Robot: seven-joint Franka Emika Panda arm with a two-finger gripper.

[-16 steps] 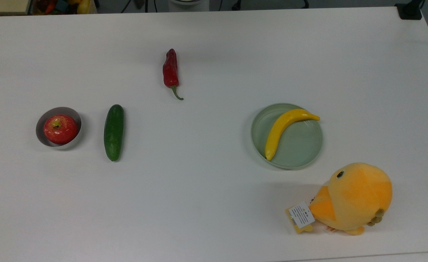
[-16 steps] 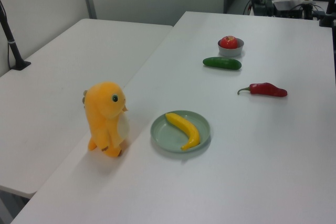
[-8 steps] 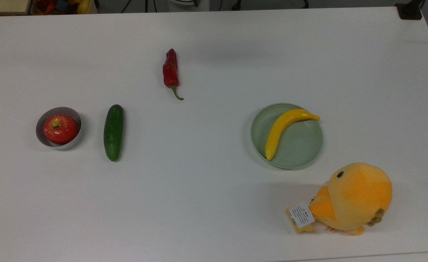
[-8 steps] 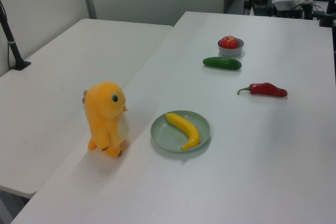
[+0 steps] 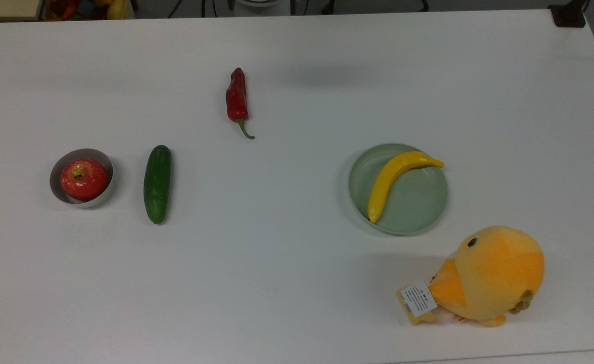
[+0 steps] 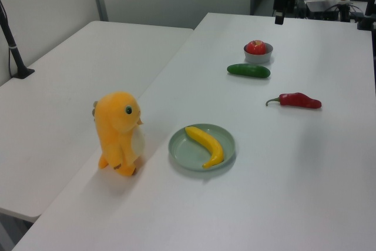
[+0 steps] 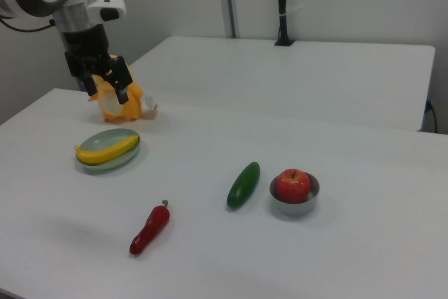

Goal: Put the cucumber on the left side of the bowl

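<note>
White bench (image 5: 297, 283): short dark green cucumber (image 5: 157, 184) lies just right of the small silvery metal bowl (image 5: 57, 191) in the top view; the hand (image 7: 107, 90), upper left of the right view, hangs open, empty.

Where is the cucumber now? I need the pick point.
In the top view the cucumber lies flat on the table, just right of the bowl holding the apple, not touching it.

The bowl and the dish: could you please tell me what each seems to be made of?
The bowl looks like thin metal with a dull silvery finish: its low straight wall is grey and faintly reflective. The dish looks like plastic or glazed ceramic, pale green and smooth with a soft sheen; which of the two cannot be told.
</note>
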